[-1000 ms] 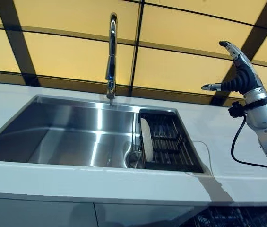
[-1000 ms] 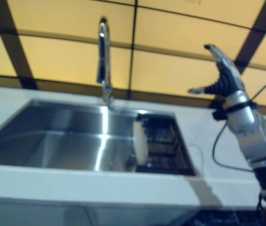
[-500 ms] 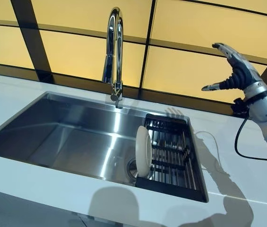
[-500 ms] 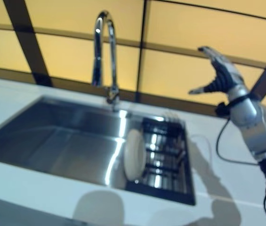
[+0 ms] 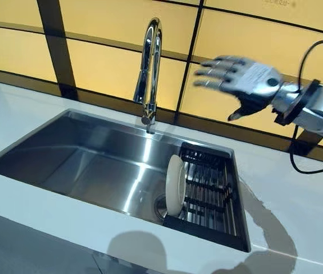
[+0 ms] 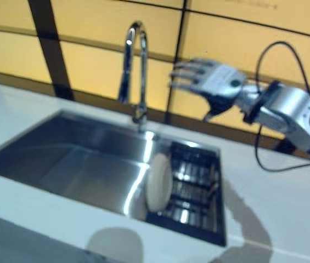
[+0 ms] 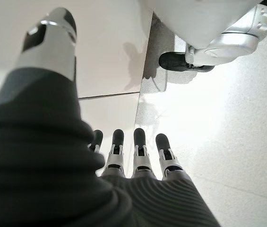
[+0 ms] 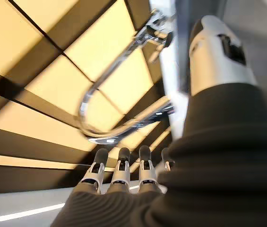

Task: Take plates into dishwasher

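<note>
Plate (image 5: 174,185) edge-on, standing in rack inside sink

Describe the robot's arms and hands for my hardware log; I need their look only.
The right robot hand has silver fingers with dark tips, a silver back and a dark ribbed cover at the thumb's base and palm; its forearm is silver-grey, with a black cable looping beside it. The left robot hand shows the same silver, dark-tipped fingers and dark ribbed cover.

Sink (image 5: 81,165), faucet (image 5: 150,74), rack (image 5: 210,197).
</note>
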Controlling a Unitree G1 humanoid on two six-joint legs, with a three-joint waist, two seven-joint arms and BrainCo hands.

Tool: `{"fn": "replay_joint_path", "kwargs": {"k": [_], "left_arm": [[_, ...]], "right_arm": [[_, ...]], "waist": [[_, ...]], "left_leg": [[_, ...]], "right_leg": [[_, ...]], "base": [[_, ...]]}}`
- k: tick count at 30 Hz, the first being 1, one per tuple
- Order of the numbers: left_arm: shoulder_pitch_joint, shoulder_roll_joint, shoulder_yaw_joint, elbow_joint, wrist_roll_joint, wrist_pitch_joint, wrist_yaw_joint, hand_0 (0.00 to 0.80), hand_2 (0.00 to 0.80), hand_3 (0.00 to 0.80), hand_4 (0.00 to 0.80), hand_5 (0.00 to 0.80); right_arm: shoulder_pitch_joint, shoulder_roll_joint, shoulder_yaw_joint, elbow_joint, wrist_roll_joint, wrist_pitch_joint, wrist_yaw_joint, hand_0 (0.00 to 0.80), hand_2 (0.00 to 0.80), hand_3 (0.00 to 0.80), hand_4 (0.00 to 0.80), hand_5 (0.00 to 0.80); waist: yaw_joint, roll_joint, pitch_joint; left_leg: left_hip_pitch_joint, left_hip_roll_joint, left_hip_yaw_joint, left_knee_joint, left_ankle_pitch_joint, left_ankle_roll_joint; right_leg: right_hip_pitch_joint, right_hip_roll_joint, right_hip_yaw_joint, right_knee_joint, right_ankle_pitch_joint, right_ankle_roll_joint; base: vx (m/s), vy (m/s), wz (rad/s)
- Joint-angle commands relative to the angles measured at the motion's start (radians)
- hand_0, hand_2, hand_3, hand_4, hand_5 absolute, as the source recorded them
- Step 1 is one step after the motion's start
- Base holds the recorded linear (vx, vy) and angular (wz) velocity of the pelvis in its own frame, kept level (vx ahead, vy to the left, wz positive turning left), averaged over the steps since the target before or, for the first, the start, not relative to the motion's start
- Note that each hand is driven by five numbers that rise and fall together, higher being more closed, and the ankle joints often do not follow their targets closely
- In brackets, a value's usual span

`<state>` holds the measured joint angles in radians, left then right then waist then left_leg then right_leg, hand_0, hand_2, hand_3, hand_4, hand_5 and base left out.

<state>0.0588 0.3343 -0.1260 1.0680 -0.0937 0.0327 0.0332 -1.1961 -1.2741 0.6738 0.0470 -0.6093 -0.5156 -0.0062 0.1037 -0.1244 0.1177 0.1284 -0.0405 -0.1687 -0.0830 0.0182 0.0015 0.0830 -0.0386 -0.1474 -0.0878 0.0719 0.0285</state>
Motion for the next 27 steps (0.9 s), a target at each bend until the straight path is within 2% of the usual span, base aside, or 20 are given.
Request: {"fn": "replay_joint_path", "kwargs": {"k": [1, 3, 9, 13, 19, 23, 27], "left_arm": [[0.011, 0.055, -0.027, -0.003, -0.01, -0.023, 0.013, 0.0, 0.0, 0.0, 0.0, 0.0], [0.012, 0.054, -0.027, -0.01, -0.015, -0.017, 0.013, 0.0, 0.0, 0.0, 0.0, 0.0], [0.019, 0.055, -0.038, -0.018, -0.007, -0.019, 0.013, 0.0, 0.0, 0.0, 0.0, 0.0], [0.014, 0.052, -0.048, -0.03, -0.003, -0.019, 0.01, 0.0, 0.0, 0.0, 0.0, 0.0], [0.014, 0.053, -0.055, -0.03, 0.008, -0.015, 0.006, 0.0, 0.0, 0.0, 0.0, 0.0], [0.015, 0.054, -0.051, -0.027, 0.006, -0.017, 0.002, 0.0, 0.0, 0.0, 0.0, 0.0], [0.02, 0.046, -0.044, -0.025, 0.006, -0.02, 0.0, 0.0, 0.0, 0.0, 0.0, 0.0]], "right_arm": [[-0.146, -0.042, 0.116, 0.019, -0.042, -0.055, -0.037, 0.0, 0.0, 0.0, 0.0, 0.0], [-0.178, -0.03, 0.164, 0.014, -0.055, -0.089, -0.016, 0.0, 0.0, 0.0, 0.0, 0.0], [-0.228, 0.021, 0.246, -0.02, -0.018, -0.13, 0.079, 0.0, 0.0, 0.0, 0.0, 0.0], [-0.221, 0.067, 0.258, -0.034, 0.032, -0.158, 0.163, 0.0, 0.0, 0.0, 0.0, 0.0], [-0.189, 0.103, 0.265, -0.006, 0.056, -0.214, 0.22, 0.0, 0.0, 0.0, 0.0, 0.0], [-0.176, 0.122, 0.272, -0.016, 0.124, -0.224, 0.286, 0.0, 0.0, 0.0, 0.0, 0.0], [-0.145, 0.139, 0.263, -0.045, 0.198, -0.195, 0.379, 0.0, 0.0, 0.0, 0.0, 0.0]], "waist": [[0.047, -0.023, -0.055], [0.058, -0.026, -0.054], [0.088, -0.031, -0.049], [0.113, -0.03, -0.042], [0.137, -0.031, -0.037], [0.146, -0.033, -0.03], [0.152, -0.031, -0.029]], "left_leg": [[-0.02, 0.026, 0.06, 0.022, -0.026, -0.047], [-0.025, 0.032, 0.061, 0.026, -0.023, -0.052], [-0.035, 0.04, 0.056, 0.042, -0.022, -0.06], [-0.043, 0.046, 0.046, 0.056, -0.021, -0.066], [-0.048, 0.051, 0.033, 0.064, -0.017, -0.074], [-0.052, 0.053, 0.03, 0.07, -0.014, -0.077], [-0.053, 0.055, 0.027, 0.076, -0.014, -0.079]], "right_leg": [[0.012, -0.036, -0.031, 0.014, -0.001, 0.082], [0.016, -0.036, -0.045, 0.014, -0.006, 0.079], [0.033, -0.035, -0.076, 0.015, -0.021, 0.07], [0.049, -0.035, -0.099, 0.017, -0.031, 0.063], [0.067, -0.033, -0.125, 0.015, -0.041, 0.055], [0.074, -0.03, -0.133, 0.016, -0.047, 0.049], [0.081, -0.028, -0.136, 0.016, -0.051, 0.045]], "base": [[0.018, -0.014, 0.08], [0.01, -0.009, 0.03], [0.025, -0.015, 0.07], [0.032, -0.011, 0.11], [0.027, -0.011, 0.16], [0.005, -0.006, 0.11], [0.0, 0.0, 0.0]]}}
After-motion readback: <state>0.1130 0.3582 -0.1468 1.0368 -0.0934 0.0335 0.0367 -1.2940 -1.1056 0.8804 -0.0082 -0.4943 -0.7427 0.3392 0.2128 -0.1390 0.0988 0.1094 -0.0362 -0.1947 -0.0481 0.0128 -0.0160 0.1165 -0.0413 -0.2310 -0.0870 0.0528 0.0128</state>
